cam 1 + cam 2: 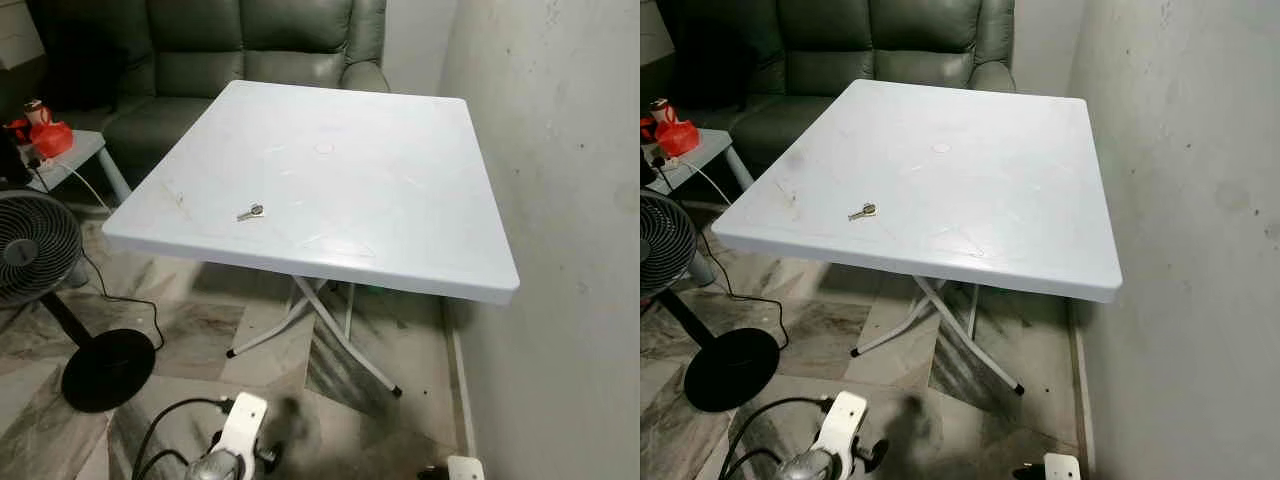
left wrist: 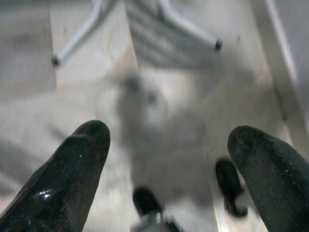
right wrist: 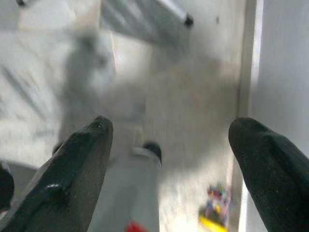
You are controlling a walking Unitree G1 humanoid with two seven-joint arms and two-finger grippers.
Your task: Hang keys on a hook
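Observation:
A small set of keys lies on the white square folding table, near its front left part. Both arms hang low below the table's front edge. The left arm's wrist appears at the bottom of the head view. My left gripper is open, its black fingers spread wide over the marble floor with nothing between them. My right gripper is open too, pointing down at the floor beside the wall.
A dark green sofa stands behind the table. A black pedestal fan with its cable is at the left, beside a small side table holding a red object. A white wall runs along the right.

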